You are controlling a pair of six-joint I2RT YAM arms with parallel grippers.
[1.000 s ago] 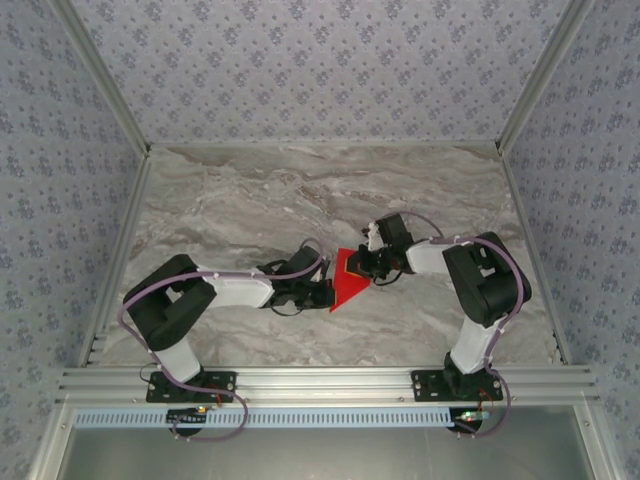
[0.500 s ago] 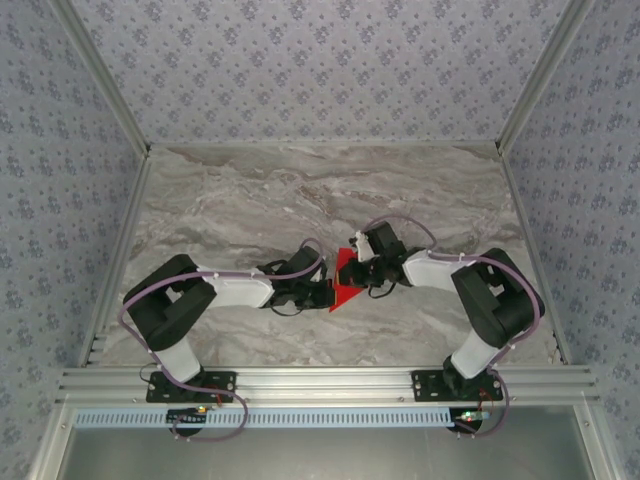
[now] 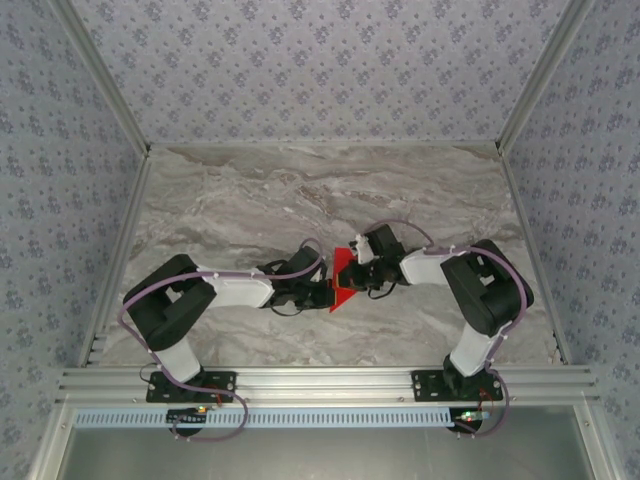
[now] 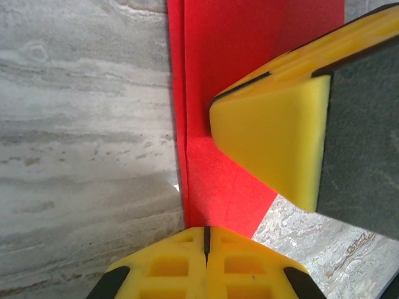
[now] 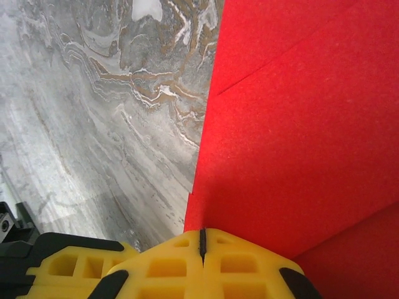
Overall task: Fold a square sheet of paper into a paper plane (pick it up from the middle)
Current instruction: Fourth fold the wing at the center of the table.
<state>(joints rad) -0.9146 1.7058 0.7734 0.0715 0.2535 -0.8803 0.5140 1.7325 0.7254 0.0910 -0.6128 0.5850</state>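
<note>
The square sheet of paper (image 3: 340,265) is bright red and folded into a layered, pointed shape lying flat on the marble table (image 3: 280,190) between my two arms. My left gripper (image 3: 327,292) is shut, its tips (image 4: 206,229) set down on the paper (image 4: 230,75) next to a folded edge near a corner. My right gripper (image 3: 358,277) is also shut, its tips (image 5: 201,232) resting on the paper (image 5: 299,124) close to its left edge. One yellow right finger (image 4: 274,131) lies across the sheet in the left wrist view. Nothing is pinched between either pair of jaws.
Patterned walls and aluminium posts (image 3: 530,90) enclose the table on three sides. A metal rail (image 3: 320,385) carrying both arm bases runs along the near edge. Bare marble spreads behind and to both sides of the paper.
My right gripper has slid leftward over the paper, covering more of the red. The left gripper and the paper have stayed where they were.
</note>
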